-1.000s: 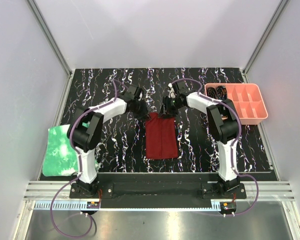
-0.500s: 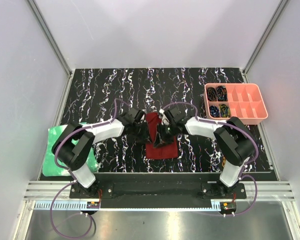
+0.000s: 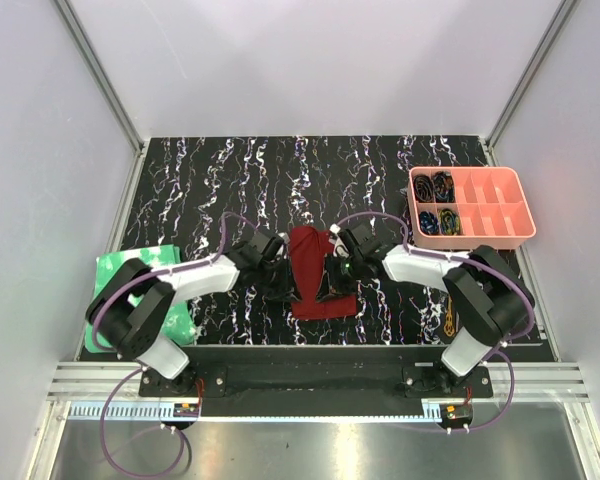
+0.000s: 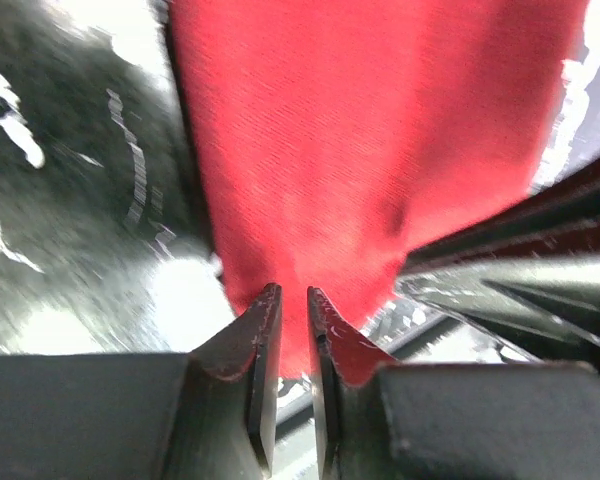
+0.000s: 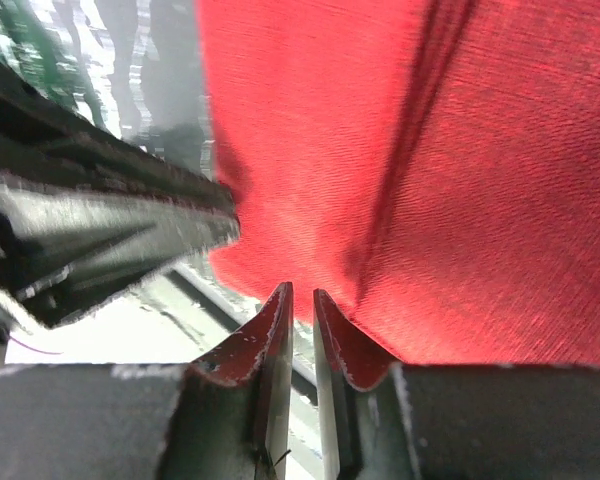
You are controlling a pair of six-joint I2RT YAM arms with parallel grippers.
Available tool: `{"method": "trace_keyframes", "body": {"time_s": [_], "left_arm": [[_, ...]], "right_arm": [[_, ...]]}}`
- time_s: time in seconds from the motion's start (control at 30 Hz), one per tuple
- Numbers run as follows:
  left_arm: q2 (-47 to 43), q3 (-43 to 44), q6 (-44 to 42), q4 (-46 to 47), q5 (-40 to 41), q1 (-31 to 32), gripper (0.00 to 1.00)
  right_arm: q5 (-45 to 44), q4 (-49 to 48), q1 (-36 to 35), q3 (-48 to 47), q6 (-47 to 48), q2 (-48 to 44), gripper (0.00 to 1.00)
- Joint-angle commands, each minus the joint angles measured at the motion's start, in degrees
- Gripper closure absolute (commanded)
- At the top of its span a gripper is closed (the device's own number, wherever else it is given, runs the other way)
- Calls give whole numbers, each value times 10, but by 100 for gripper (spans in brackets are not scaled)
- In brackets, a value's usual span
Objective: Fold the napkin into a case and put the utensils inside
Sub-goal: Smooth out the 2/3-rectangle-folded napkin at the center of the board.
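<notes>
Left gripper (image 4: 290, 298) first: its jaws are pressed almost together, just a slit between them, and the dark red soft cloth napkin (image 4: 360, 130) lies flat beyond that empty slit. The right gripper (image 5: 300, 295) looks the same, jaws nearly closed with red cloth beneath and beyond the tips. Each wrist view shows the other gripper just beside it, so the two are working close together.

From above, the napkin lies mid-worktop as a rectangle with its long side running near to far, and both grippers are over its middle, one on each side. Around it are the black marbled worktop (image 3: 200, 190), a bright green crinkled sheet (image 3: 120, 300) at the near left and a pink plastic compartment tray (image 3: 500, 240) at the far right. A thin gold-coloured piece (image 3: 449, 322), probably one of the utensils, lies near right beside the right arm, too small to identify.

My read is that this is the folding step: the case isn't formed and nothing has been tucked in. The next move needs the arms to move apart, the right one to the napkin's far end while the left one stays near. Neither gripper holds the cloth now; it lies on the worktop.
</notes>
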State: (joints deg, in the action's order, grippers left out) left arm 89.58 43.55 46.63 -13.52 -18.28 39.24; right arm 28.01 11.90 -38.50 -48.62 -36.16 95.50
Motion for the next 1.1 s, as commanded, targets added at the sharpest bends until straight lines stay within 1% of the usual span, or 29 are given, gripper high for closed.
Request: {"method": "trace_keyframes", "body": {"time_s": [0.0, 0.1, 0.23, 0.37, 0.47, 0.6, 0.67, 0.7, 0.73, 0.83, 0.87, 1.0, 1.07], "left_arm": [[-60, -3, 22, 17, -25, 9, 80], [-62, -23, 29, 31, -32, 15, 79], [-28, -59, 42, 81, -51, 17, 81], [-20, -94, 37, 91, -43, 23, 82], [-36, -96, 30, 86, -40, 26, 82], [-72, -83, 30, 58, -37, 26, 80], [-97, -80, 31, 48, -27, 26, 79], [-100, -79, 31, 43, -25, 26, 78], [-101, -75, 28, 40, -23, 26, 77], [-82, -80, 26, 45, -27, 26, 77], [-69, -86, 28, 60, -32, 27, 77], [-38, -110, 28, 87, -32, 26, 78], [-31, -118, 27, 96, -31, 26, 79]], "right_arm": [[12, -14, -3, -8, -21, -42, 78], [4, -23, -3, 2, -24, -33, 78], [-3, -35, -3, 18, -30, -6, 78], [-18, -40, -2, 27, -38, -2, 78], [-7, -35, -3, 7, -37, -6, 78], [-12, -19, -3, -49, -27, -10, 78], [-7, -13, -3, -74, -23, 5, 77], [-5, -13, -3, -101, -21, 14, 77], [-5, -13, -3, -115, -18, 37, 76], [5, -13, -2, -177, -14, 94, 75], [11, -13, -2, -210, -13, 108, 75], [22, -13, 7, -276, -7, 183, 75], [47, -16, 20, -308, -2, 207, 75]]}}
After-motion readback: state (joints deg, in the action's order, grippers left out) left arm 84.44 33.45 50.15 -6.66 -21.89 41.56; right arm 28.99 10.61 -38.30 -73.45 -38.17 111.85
